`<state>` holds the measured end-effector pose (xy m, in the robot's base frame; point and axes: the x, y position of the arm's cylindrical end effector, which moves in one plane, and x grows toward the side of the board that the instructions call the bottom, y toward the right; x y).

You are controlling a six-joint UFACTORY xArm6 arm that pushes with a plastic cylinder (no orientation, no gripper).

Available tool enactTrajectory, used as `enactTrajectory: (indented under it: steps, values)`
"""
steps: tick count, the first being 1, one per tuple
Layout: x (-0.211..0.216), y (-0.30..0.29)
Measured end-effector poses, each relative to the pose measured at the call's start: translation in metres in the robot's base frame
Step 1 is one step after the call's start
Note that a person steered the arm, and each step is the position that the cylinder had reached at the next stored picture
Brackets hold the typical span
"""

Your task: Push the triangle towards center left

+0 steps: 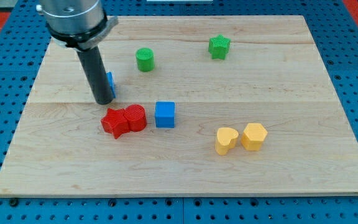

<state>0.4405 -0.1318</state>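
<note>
Tip (103, 101) touching blue triangle (110, 83), mostly hidden behind rod, just above red blocks (124, 120); no hand fitted, grasp state not applicable. Reposition to triangle's right side, push leftward slowly across desk (278, 74)

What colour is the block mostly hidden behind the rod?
Blue, peeking out at the view's right of my tip; only the camera view shows it.
</note>
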Motion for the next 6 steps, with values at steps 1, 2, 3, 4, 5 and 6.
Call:
enactTrajectory:
  steps: [1, 2, 3, 4, 5, 6]
  values:
    - [-0.011, 0.042]
    - [-0.039, 0.049]
    - [-0.047, -0.007]
    - [-0.034, -0.055]
    - [-0.029, -0.056]
    - [-0.041, -0.002]
